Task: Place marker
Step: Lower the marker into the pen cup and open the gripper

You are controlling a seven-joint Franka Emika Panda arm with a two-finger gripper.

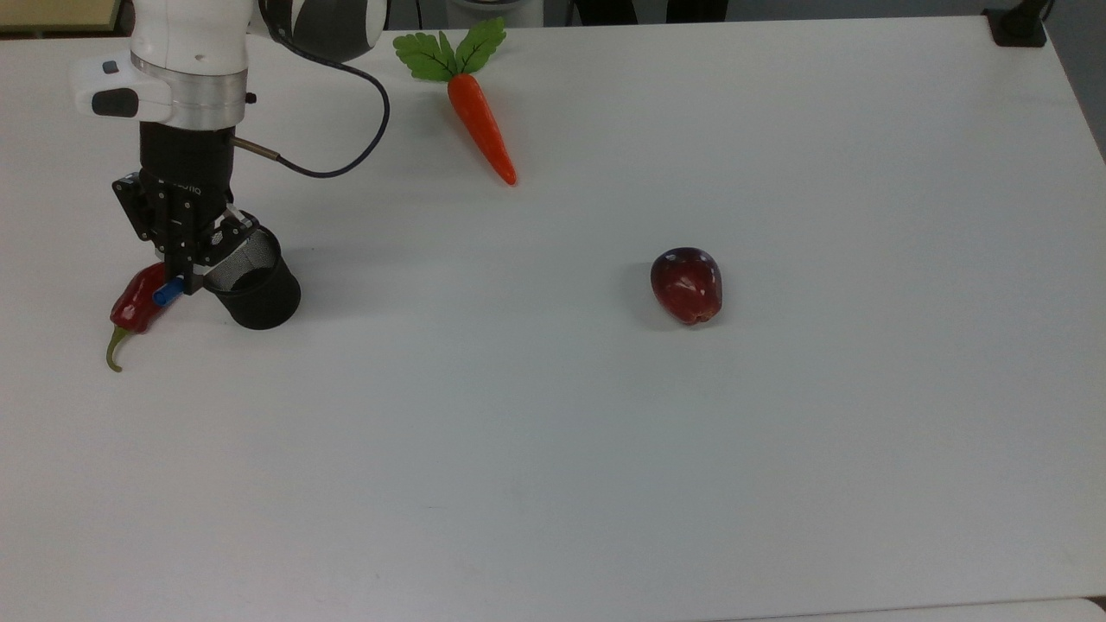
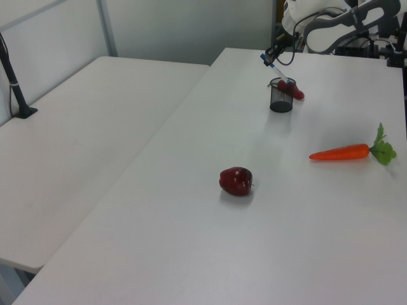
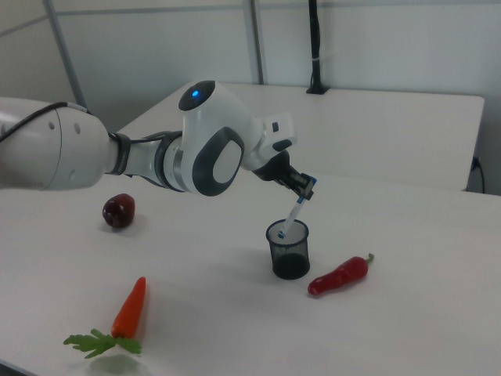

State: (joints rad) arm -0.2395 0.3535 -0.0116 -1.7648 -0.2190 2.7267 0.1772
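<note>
Jaws closed on the marker (image 3: 296, 208), its lower end inside the mesh cup (image 3: 288, 249) — tilted release could tip the light cup toward the chilli (image 3: 338, 276).

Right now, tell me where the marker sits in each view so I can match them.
Top view: the marker at far left, blue end poking out under the pincer.
Left view: marker at upper right, slanting down toward the cup.
Right view: marker at centre, lower end inside the cup.
Shared landmark: the black mesh cup.
</note>
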